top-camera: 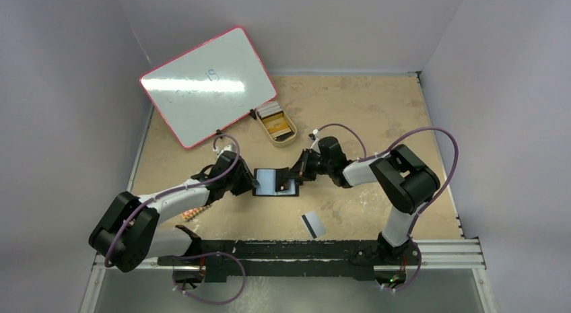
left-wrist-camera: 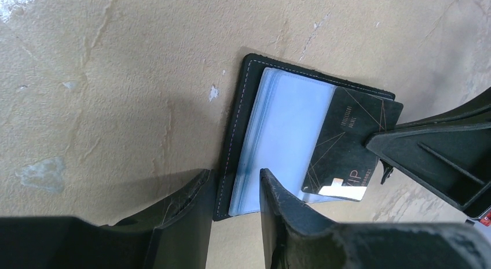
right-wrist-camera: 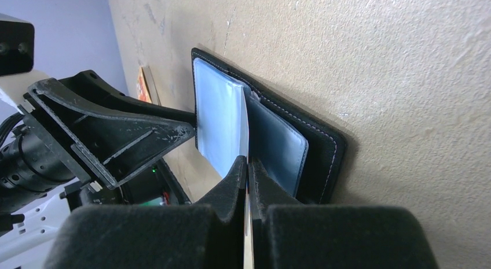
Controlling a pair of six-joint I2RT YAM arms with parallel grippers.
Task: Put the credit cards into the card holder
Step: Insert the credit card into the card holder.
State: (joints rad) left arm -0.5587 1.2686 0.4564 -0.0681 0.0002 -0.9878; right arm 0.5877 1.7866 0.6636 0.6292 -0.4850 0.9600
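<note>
The card holder (top-camera: 269, 182) lies open and flat on the table (top-camera: 377, 118) in front of me. It is black outside with pale stitching, and inside it has grey-blue clear pockets. A black card (left-wrist-camera: 353, 144) with thin gold lines rests slanted over its right half, pinched at one end in my right gripper (right-wrist-camera: 248, 165). I cannot tell if its far edge is inside a pocket. One pale card with a black stripe (top-camera: 313, 223) lies alone, nearer to me. An orange-gold card (top-camera: 278, 126) and pale cards (top-camera: 269, 110) sit in the tan tray (top-camera: 284, 143), farther away.
</note>
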